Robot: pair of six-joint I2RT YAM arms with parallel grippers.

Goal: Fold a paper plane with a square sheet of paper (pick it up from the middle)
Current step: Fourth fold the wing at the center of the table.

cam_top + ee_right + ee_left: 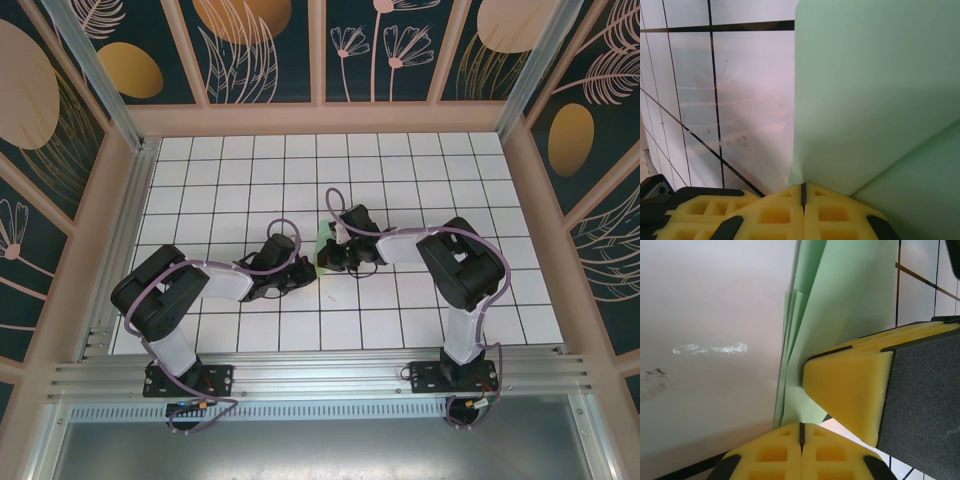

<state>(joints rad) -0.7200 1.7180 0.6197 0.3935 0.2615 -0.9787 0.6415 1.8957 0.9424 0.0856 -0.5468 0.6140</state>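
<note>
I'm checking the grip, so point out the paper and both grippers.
paper (875, 90), right wrist view, flat green face.
left gripper (801, 426), left wrist view, seam between fingertips.
right gripper (803, 186), right wrist view, seam between fingertips.

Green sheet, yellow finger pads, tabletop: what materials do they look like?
By look: sheet, thin matte paper, sharp creases, stacked layers; pads, probably soft foam or rubber, matte, moulded square pockets; table, seemingly hard smooth white board, black grid lines, scuffed, slight sheen.
</note>
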